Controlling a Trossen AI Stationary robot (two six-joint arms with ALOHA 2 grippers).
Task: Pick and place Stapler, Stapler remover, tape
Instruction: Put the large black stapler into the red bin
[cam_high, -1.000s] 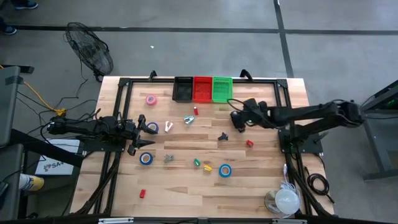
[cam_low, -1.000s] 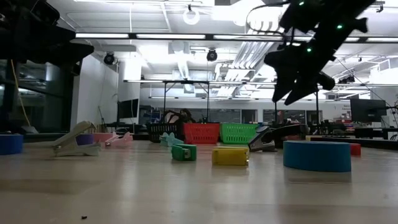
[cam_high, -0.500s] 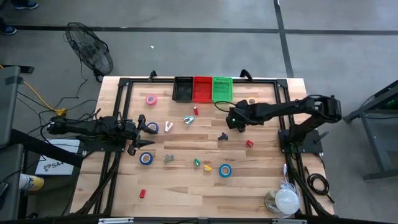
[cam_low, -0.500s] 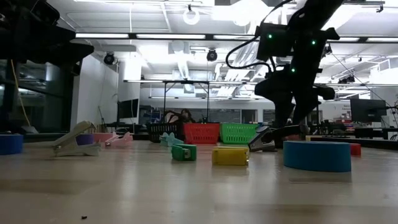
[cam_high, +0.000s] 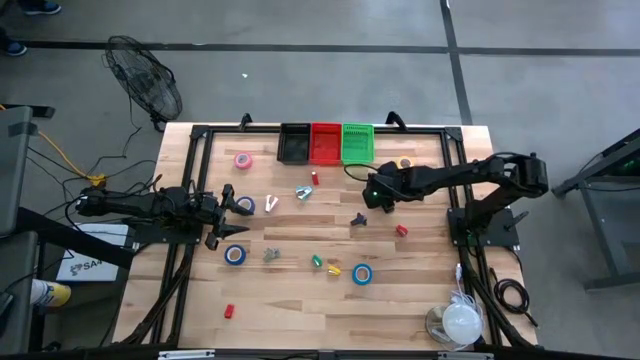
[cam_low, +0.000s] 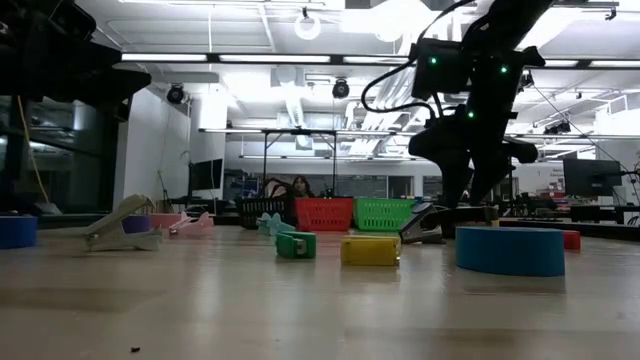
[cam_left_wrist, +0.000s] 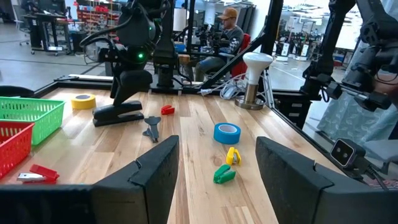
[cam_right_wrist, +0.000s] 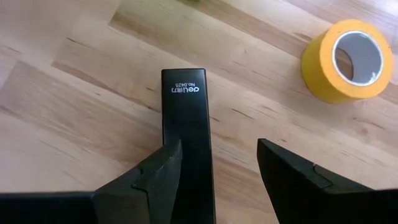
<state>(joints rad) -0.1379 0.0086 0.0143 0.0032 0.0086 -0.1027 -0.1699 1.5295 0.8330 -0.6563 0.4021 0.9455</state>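
Taking the three baskets at the table's far edge as the landmark, the scene runs from the left arm across to the right.

The left gripper (cam_high: 232, 220) hovers well to the left of the black basket (cam_high: 294, 143) and nearer the front, its fingers (cam_left_wrist: 155, 171) spread apart and holding nothing. A blue tape roll (cam_high: 245, 205) lies just beside it on the far side, and another blue tape roll (cam_high: 235, 255) sits just in front of it. A pink tape roll (cam_high: 243, 160) lies left of the black basket, close to the table's far edge.

Below the black basket lies a pale pink stapler (cam_high: 270, 203) remover, and a teal stapler remover (cam_high: 303, 192) sits in front of the red basket (cam_high: 326, 142). Farther forward lie a green piece (cam_high: 317, 262), a yellow piece (cam_high: 334, 269) and a third blue tape roll (cam_high: 361, 274).

The right gripper (cam_high: 376, 196) is low over the table just in front of the green basket (cam_high: 357, 141) and slightly to its right. Its fingers (cam_right_wrist: 149, 177) stand apart on either side of a black stapler (cam_right_wrist: 186, 124) lying flat on the wood; one finger is close against the stapler's side and the other is clear of it, so it is not clamped. A yellow tape roll (cam_right_wrist: 348, 59) rests near the stapler, right of the green basket.
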